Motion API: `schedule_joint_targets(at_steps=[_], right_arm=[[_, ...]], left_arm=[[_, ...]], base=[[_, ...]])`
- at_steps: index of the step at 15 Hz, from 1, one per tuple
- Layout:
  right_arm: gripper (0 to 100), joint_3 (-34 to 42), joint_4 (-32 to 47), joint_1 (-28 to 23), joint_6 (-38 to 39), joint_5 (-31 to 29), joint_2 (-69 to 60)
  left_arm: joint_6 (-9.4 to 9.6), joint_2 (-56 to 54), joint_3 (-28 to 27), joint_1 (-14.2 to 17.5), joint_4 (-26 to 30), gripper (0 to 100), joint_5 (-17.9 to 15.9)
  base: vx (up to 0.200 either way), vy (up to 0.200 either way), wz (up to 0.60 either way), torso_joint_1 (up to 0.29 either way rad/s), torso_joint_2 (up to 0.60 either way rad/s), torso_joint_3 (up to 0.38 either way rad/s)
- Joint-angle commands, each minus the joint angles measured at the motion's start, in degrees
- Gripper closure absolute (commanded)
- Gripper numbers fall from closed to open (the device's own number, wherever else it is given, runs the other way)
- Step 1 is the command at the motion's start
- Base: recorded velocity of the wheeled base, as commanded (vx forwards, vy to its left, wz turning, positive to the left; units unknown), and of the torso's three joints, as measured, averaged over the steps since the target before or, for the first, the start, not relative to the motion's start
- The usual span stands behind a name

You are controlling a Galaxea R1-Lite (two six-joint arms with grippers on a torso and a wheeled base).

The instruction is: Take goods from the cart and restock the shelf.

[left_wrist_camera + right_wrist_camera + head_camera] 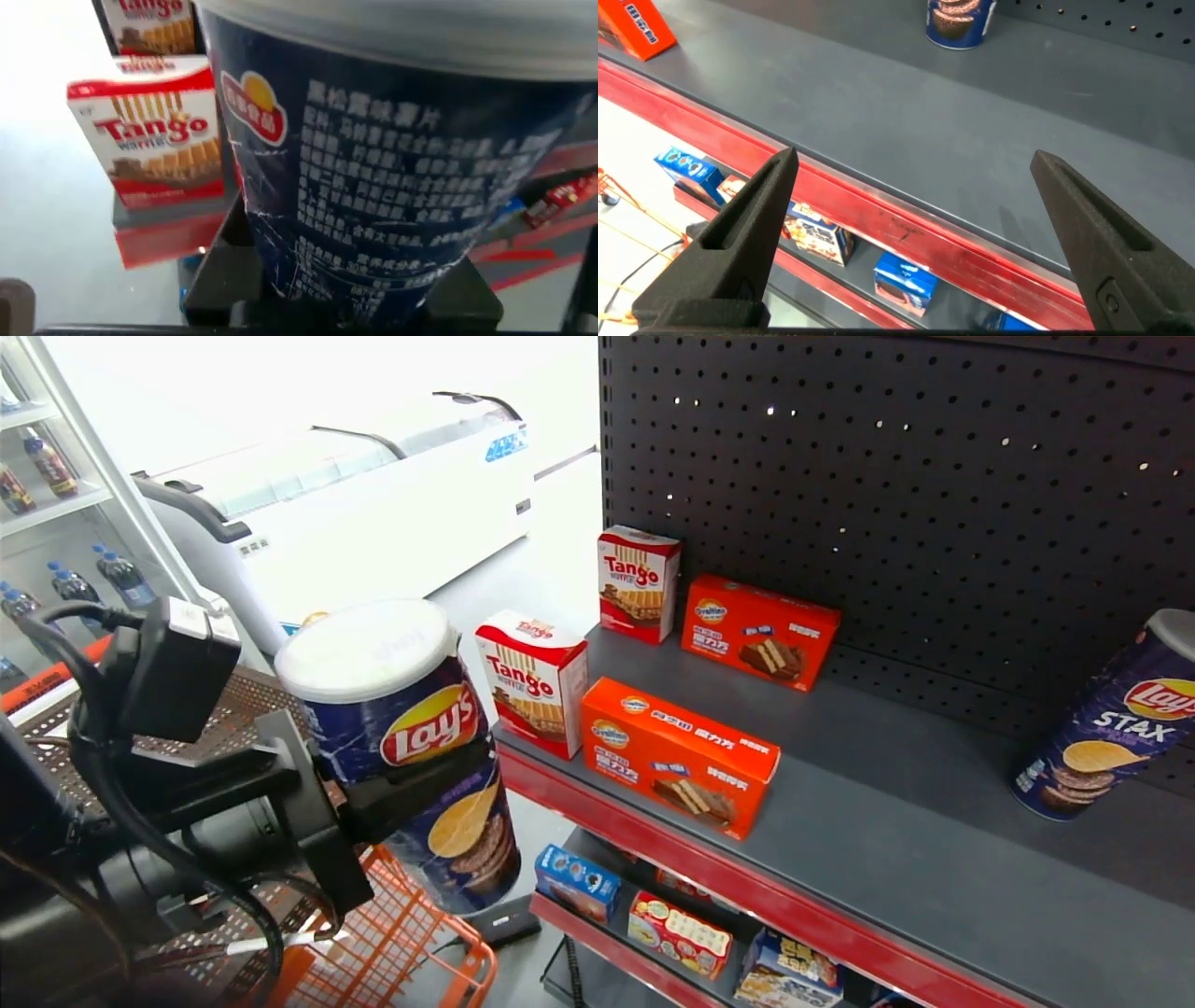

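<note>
Chip canister (411, 747) clamped in left gripper (420, 798), fingers squeezed on the tube around mid-height, lid up. Hanging above the orange wire cart (411, 943), just off the left end of the top shelf (887, 821) and close to the front wafer box (532, 681).

Probably light for its bulk. Cardboard tube by the look of it, with a glossy printed skin and a soft white plastic lid. Fairly stiff lengthwise, I'd guess, but crushable sideways and a bit slippery. Mid-body hold sensible tbh, better than up near the lid. Go easy on the squeeze though, brittle crisps inside. Tall and narrow, so likely tippy once set down, flat base best fully on the board.

Right gripper (920, 243) spread wide with nothing in it, hovering over the shelf's red front strip (878, 213).

Shelf matte dark grey and smooth, perforated pegboard (934, 476) behind. Sharp-cornered cardboard on it: back wafer box (638, 581), two orange boxes (677, 756), plus a second canister (1111, 719) at the far right by the pegboard
</note>
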Motion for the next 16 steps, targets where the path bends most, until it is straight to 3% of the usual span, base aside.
schedule_joint_targets(at_steps=[1,3,8,12,16], right_arm=[[0,0.0,-0.02,0.0,-0.02,-0.02,0.07],[0,0.0,-0.02,0.0,-0.02,-0.02,0.07],[0,0.0,0.07,0.08,-0.28,0.07,0.07],[0,0.0,0.07,0.08,-0.28,0.07,0.07],[0,0.0,-0.02,0.08,-0.02,0.07,0.07]], left_arm=[[-0.7,-7.65,-0.28,-1.98,9.33,100,-0.13],[-0.62,-8.62,-0.11,-2.24,10.56,100,-0.21],[-0.62,-7.3,-1.69,-7.96,10.48,100,-0.21],[-0.53,-4.93,-3.62,-7.87,10.3,100,-0.39],[-0.62,0.52,-9.07,-7.78,8.54,100,-0.3]], base=[[0.0,0.0,0.0,0.0,0.0,0.0],[0.0,0.0,0.0,0.0,0.0,0.0],[0.0,0.0,0.0,0.0,0.0,0.0],[0.0,0.0,0.0,0.0,0.0,0.0],[0.0,0.0,-0.15,0.003,0.0,0.001]])
